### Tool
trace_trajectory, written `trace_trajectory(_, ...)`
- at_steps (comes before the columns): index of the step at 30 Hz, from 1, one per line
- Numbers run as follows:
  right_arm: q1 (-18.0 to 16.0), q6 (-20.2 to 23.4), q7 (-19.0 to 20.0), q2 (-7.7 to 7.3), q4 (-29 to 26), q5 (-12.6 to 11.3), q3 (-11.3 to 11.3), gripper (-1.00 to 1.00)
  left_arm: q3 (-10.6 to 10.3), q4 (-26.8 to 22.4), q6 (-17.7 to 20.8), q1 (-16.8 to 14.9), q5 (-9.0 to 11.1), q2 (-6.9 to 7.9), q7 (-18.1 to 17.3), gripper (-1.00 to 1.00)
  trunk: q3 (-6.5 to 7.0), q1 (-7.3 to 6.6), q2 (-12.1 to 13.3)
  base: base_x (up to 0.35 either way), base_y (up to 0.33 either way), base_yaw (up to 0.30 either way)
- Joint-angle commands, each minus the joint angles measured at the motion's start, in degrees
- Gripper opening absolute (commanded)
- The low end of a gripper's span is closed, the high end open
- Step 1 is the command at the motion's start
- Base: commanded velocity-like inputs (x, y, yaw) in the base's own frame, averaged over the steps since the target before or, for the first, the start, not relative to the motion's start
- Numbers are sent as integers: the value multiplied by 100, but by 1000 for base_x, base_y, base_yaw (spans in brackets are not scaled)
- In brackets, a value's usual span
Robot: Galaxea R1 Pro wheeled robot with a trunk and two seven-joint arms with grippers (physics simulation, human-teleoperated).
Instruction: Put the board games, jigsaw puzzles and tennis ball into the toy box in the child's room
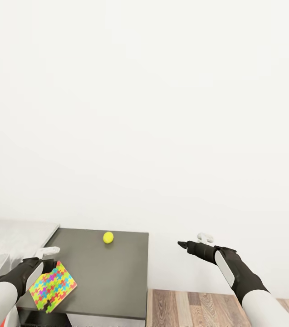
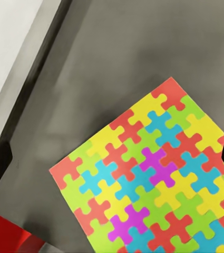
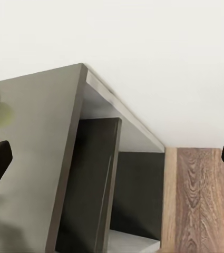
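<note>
Left end effector [image 1: 49,262] open over jigsaw puzzle [image 1: 52,286], lying flat on table [image 1: 112,272], tennis ball [image 1: 108,237] beyond, right end effector [image 1: 192,240] apart.

Colours on the dark grey table [image 1: 112,277]
Jigsaw puzzle [image 1: 52,286]: interlocking yellow, green, blue, red, magenta pieces. Tennis ball [image 1: 108,237]: yellow-green. Wall [image 1: 162,113]: white. Floor [image 1: 194,309]: brown wood planks.

My table [image 1: 112,272] looks matt dark grey and smooth. The jigsaw puzzle [image 1: 52,286] by my left pincer [image 1: 49,259] is a flat, matt printed sheet. The floor [image 1: 194,309] shows grained wood planks; the wall [image 1: 162,113] is plain matt white.
</note>
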Motion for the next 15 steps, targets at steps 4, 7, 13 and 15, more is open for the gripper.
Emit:
trace_trajectory(4, -2, 37, -3, 2, -6, -31, -8, 100, -47, -15, 29, 0, 61, 21, -20, 100, -43, 2, -7, 0, 0, 0)
trace_trajectory(7, -2, 37, -5, 1, -5, -31, -7, 100, -48, -14, 32, 0, 62, 76, -233, 100, -71, 2, -7, 0, 0, 0)
trace_trajectory(13, -2, 30, -7, 0, -2, -27, -3, 100, -43, -17, 56, 0, 51, 376, -1615, 100, -127, 2, -7, 0, 0, 0)
trace_trajectory(15, -2, 29, -7, -1, 0, -25, -2, 100, -42, -17, 65, 0, 49, 436, -1875, 100, -146, 2, -7, 0, 0, 0)
